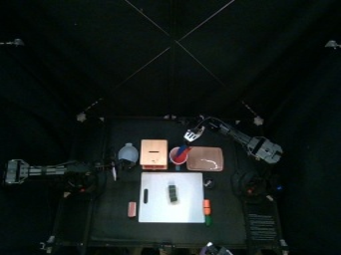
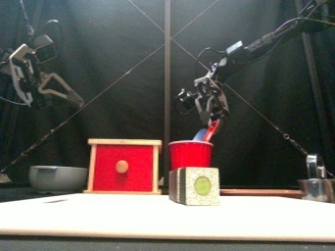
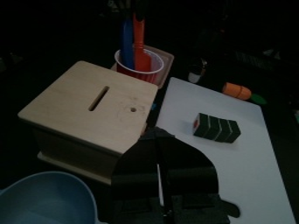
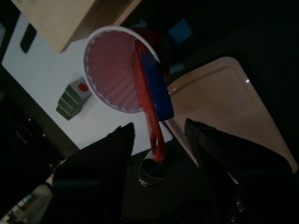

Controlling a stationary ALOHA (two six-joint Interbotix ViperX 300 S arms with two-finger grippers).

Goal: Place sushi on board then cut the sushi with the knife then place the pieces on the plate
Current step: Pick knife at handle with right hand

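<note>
Hovering above the red cup (image 2: 191, 155), the right gripper (image 4: 160, 131) has its jaws spread either side of the red knife (image 4: 147, 92), which stands in the cup beside the blue knife (image 4: 165, 98). The sushi roll (image 1: 174, 191) lies on the white cutting board (image 1: 158, 206). The left gripper (image 3: 163, 156) hangs over the table's left side; I cannot tell how its jaws stand.

A robotics lab booth: black curtains (image 1: 170, 50) hang behind the right tool (image 1: 194, 127), and the small black table (image 1: 100, 224) beneath it carries toy props, a wooden box (image 1: 155, 152), red cup (image 1: 182, 154) and white cutting board (image 1: 160, 214).
</note>
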